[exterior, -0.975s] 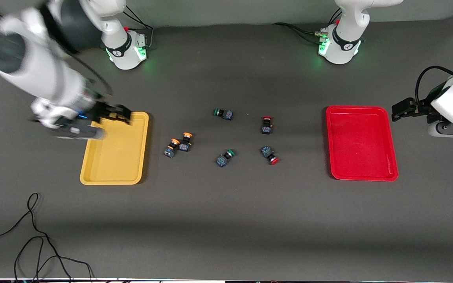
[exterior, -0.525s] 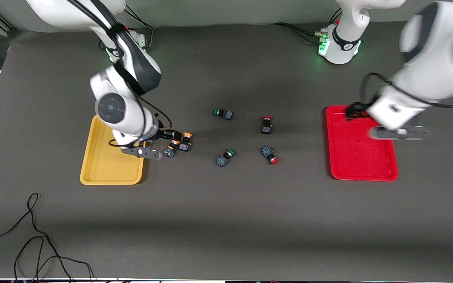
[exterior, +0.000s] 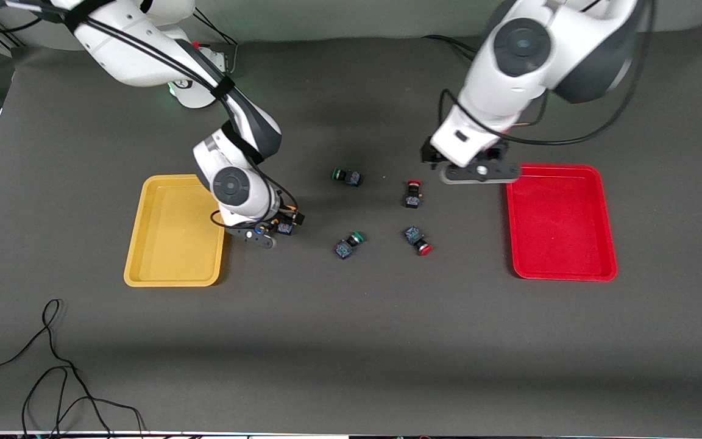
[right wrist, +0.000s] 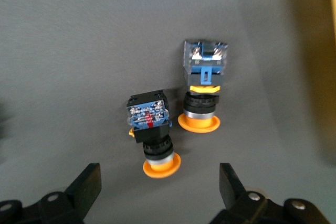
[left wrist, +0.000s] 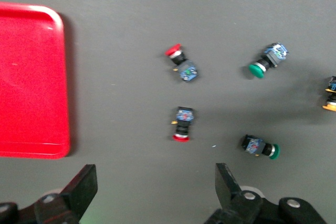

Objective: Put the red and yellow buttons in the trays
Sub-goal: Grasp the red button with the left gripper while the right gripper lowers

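The right gripper (right wrist: 157,182) is low over the two yellow buttons, which lie on the table (exterior: 351,341) just beside the yellow tray (exterior: 174,268), on the side of it toward the middle of the table. In the right wrist view its fingers (right wrist: 86,182) stand wide apart, one on each side of the pair, and they hold nothing. The first yellow button (right wrist: 152,129) and the second yellow button (right wrist: 203,85) lie on their sides, close to each other but not touching, both with the orange-yellow cap pointing toward the gripper. In the front view the wrist of the right arm covers most of them; only a part of one black-and-blue body shows.

The left gripper (left wrist: 155,184) is in the air over the bare table between the red tray (exterior: 561,222) and the buttons in the middle. Its fingers (left wrist: 84,184) are also apart and empty. The first red button (exterior: 412,194) lies nearer to the robots' bases, and the second red button (exterior: 418,240) lies nearer to the front camera; both are well apart from the red tray. Both trays have nothing in them.

Two green buttons lie between the yellow pair and the red pair: one green button (exterior: 347,177) farther from the front camera, the other green button (exterior: 349,244) nearer to it. A black cable (exterior: 52,378) lies loose on the table at the right arm's end, near the front edge.
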`<state>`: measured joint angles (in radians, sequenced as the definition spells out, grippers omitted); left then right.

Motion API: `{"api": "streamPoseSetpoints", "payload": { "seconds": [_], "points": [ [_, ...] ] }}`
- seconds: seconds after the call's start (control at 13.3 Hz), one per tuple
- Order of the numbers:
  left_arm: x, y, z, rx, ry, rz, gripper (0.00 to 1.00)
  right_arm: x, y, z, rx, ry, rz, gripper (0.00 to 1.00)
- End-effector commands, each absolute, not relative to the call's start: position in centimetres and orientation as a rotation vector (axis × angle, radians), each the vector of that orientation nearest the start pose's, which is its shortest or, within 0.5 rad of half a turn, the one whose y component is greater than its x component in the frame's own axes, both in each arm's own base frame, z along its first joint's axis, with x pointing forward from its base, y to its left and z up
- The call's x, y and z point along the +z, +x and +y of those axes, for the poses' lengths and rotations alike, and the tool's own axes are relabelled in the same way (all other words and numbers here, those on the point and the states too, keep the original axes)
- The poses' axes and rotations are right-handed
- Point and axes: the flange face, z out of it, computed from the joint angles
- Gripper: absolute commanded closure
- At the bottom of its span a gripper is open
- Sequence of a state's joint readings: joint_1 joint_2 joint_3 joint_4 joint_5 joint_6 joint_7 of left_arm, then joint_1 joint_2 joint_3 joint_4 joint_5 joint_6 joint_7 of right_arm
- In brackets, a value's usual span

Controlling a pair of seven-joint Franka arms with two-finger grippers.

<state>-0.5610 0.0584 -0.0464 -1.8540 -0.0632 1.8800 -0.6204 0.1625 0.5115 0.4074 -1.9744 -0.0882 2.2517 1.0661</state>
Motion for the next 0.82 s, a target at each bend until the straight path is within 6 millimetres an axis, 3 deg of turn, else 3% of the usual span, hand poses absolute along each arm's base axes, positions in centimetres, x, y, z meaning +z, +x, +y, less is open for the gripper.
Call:
{"api": "streamPoseSetpoints", "payload": {
  "seconds": [0.0, 0.22, 0.38, 0.6, 0.75],
  "points": [
    [43.0, 44.0, -35.0, 0.050, -3.184, -0.082, 0.00, 19.2, 48.7, 33.0, 0.331, -3.086, 0.795, 0.00],
    [34.9, 41.9, -35.4, 0.004, -3.192, -0.037, 0.00, 18.0, 48.5, 33.2, 0.328, -3.084, 0.783, 0.00],
    [28.8, 41.8, -35.9, 0.020, -3.167, -0.009, 0.00, 17.2, 48.1, 33.1, 0.317, -3.090, 0.765, 0.03],
    [22.1, 41.0, -37.7, 0.008, -3.172, -0.003, 0.00, 17.0, 48.1, 32.9, 0.311, -3.103, 0.751, 0.28],
    [19.5, 41.0, -37.6, 0.004, -3.174, -0.006, 0.00, 17.0, 48.1, 33.0, 0.311, -3.104, 0.749, 0.45]
  ]
}}
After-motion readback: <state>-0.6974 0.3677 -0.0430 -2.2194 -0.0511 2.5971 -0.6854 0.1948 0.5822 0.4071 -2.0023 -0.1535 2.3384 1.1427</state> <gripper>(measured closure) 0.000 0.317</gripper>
